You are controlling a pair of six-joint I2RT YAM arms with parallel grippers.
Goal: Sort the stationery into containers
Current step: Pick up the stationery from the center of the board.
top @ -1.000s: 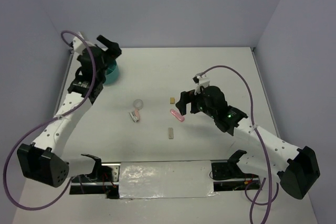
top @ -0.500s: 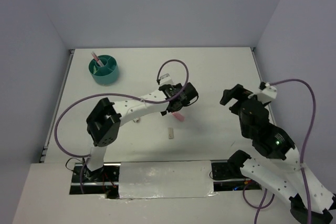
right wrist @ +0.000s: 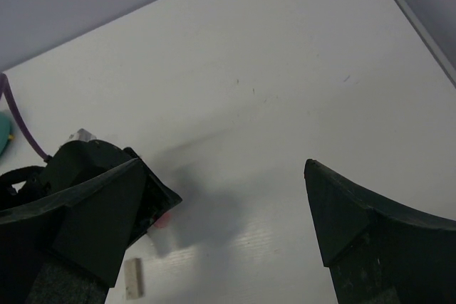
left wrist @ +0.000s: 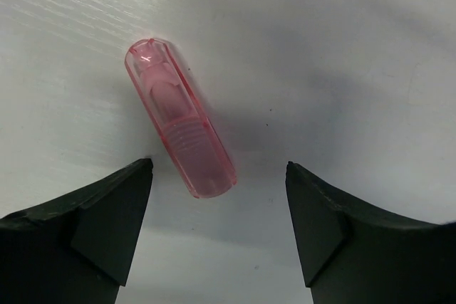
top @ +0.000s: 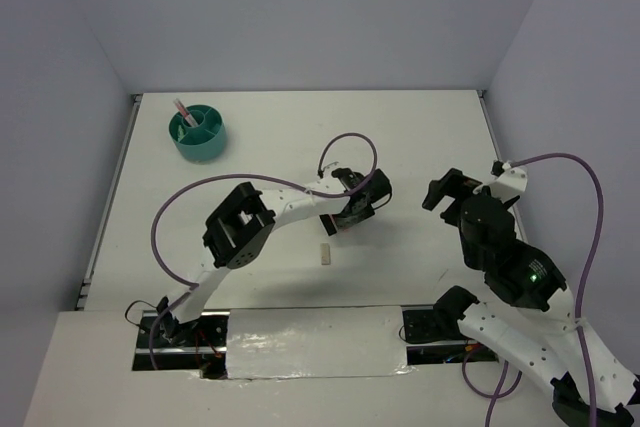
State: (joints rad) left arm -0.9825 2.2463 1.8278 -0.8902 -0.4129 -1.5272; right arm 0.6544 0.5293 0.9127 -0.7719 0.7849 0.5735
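sorting partly done: teal cup (top: pixel 198 133) holds a pink pen (top: pixel 183 110); pink oblong piece (left wrist: pixel 179 115) lies on table (top: pixel 420 137), ungrasped, inside left gripper (left wrist: pixel 217 169) spread wide; tan block (top: pixel 325 253) loose; right gripper (right wrist: pixel 223 169) spread, holding nothing.

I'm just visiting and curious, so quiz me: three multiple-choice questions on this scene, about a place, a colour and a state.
1. Where is the cup? A centre; B far left; C near right.
2. What colour is the piece under the left claw? A pink; B green; C tan.
3. How is the right claw? A shut on a pen; B shut on a block; C open, empty.
1 B: it stands at the far left corner. 2 A: clear pink shows between the open jaws. 3 C: its jaws stand wide, nothing between.
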